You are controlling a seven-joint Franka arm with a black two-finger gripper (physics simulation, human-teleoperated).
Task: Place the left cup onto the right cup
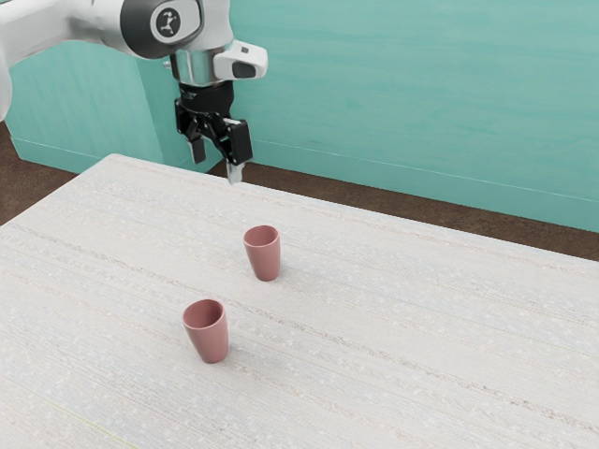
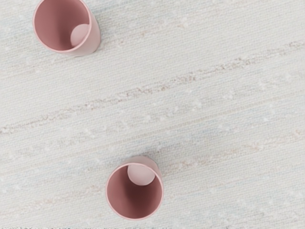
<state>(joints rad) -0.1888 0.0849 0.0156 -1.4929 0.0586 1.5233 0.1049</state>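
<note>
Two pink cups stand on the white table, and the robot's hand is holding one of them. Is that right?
Not quite. Two pink cups, the farther cup and the nearer cup, do stand on the white table, but the gripper holds neither: it hangs empty above the table, jaws open. The exterior view shows this.

No words or numbers could be read. A small white emblem (image 1: 168, 21) stood on the dark round cap (image 1: 150, 33) of the arm (image 1: 56, 28) joint, possibly a maker's mark, though it showed no legible letters.
</note>
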